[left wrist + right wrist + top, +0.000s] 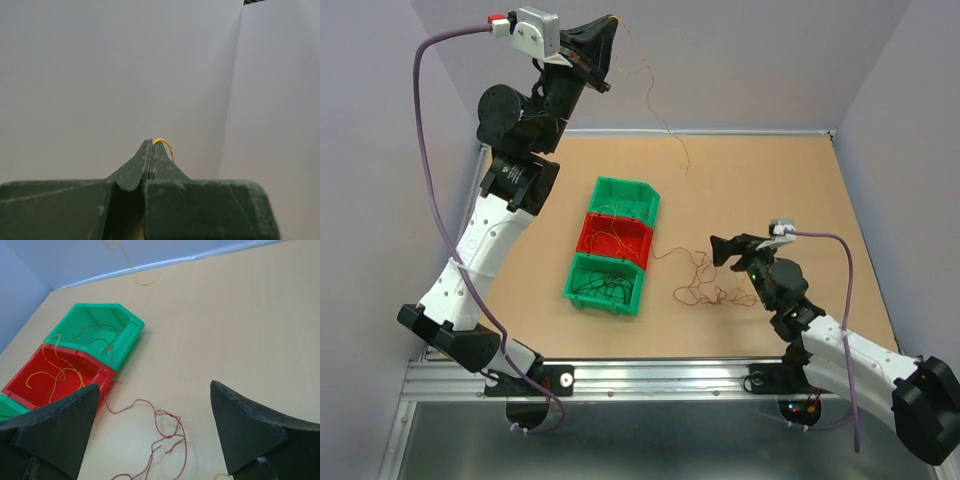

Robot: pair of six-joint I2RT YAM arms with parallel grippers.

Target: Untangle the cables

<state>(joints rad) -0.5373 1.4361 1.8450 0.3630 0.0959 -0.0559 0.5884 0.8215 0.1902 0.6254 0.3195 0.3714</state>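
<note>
Right end effector [155,432] above reddish cables [160,432]

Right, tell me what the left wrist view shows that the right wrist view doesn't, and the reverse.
Only the left wrist view shows the left gripper, shut on a yellow wire that loops out beside its tip, with bare wall behind.

Only the right wrist view shows the open right gripper above the table, the reddish wire lying loose below it, and the red bin and green bin, each with wires inside.

Both share little: dark gripper fingers in front, and yellow wire, since a strand trails at the table's far edge.
</note>
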